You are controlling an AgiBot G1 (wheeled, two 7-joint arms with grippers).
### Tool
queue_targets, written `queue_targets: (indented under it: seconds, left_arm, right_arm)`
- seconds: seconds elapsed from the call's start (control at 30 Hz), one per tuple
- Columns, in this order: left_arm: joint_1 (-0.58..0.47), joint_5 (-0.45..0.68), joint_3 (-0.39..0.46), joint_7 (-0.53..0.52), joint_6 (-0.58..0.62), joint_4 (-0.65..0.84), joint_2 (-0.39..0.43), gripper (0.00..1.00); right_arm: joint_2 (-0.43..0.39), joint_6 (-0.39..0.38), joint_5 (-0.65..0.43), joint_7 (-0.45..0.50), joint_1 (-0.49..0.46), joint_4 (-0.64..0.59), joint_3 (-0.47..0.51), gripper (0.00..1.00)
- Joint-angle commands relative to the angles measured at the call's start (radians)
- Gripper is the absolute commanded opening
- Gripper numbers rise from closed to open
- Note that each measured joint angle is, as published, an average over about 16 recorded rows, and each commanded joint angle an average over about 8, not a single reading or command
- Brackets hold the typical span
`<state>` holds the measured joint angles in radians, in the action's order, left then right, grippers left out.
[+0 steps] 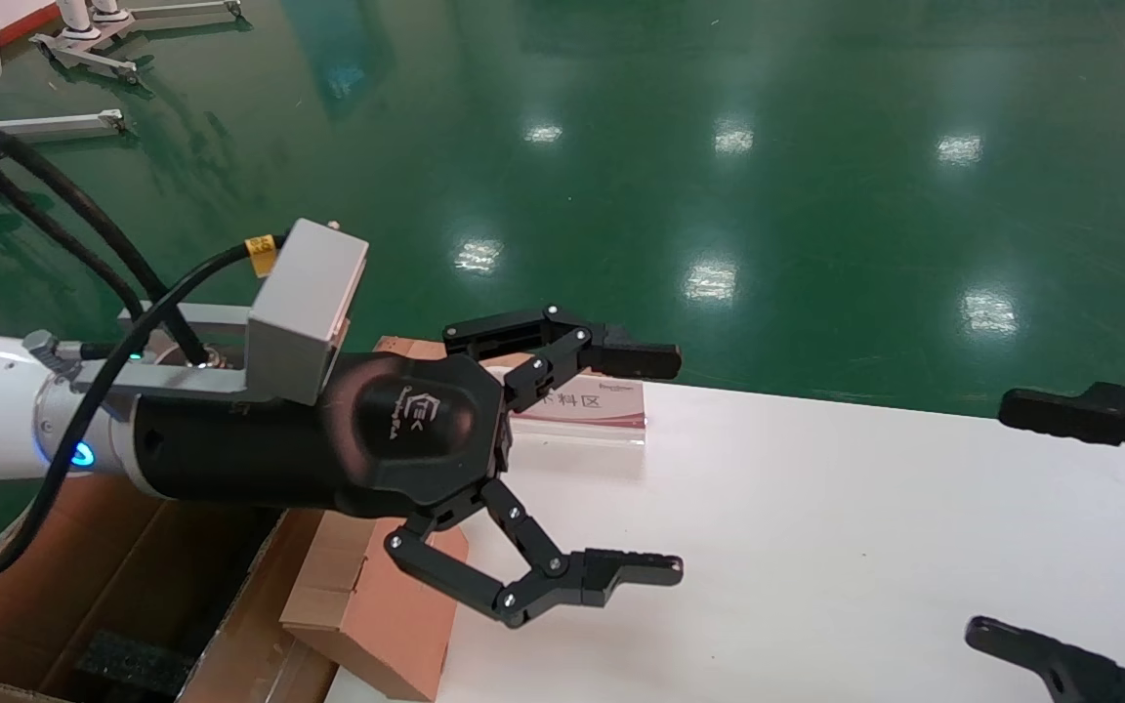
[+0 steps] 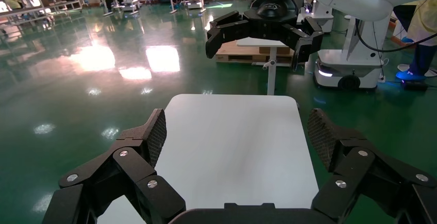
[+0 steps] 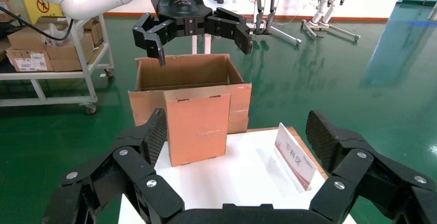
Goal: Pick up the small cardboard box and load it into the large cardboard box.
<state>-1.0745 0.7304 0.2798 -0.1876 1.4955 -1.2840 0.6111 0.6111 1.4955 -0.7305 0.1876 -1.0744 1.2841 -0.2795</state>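
The small cardboard box [image 3: 197,126] is standing upright at the edge of the white table [image 1: 816,547], touching the large cardboard box [image 3: 188,74] behind it. The left gripper [image 1: 621,464] is hovering just above the small box — fingers spread wide, gripping nothing. The right gripper [image 1: 1061,527] is hanging over the table's opposite end, well apart from the small box — its fingers are spread too.

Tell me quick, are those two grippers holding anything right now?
Left gripper: open, holding nothing, above the table.
Right gripper: open, holding nothing.
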Motion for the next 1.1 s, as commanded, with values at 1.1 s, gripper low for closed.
queue_targets:
  seconds: [1.1]
  left_arm:
    - [-0.041, 0.141, 0.046, -0.061, -0.007, -0.032, -0.067, 1.0]
  right_arm:
    - [0.0, 0.0, 0.0, 0.0, 0.0, -0.001, 0.0, 1.0]
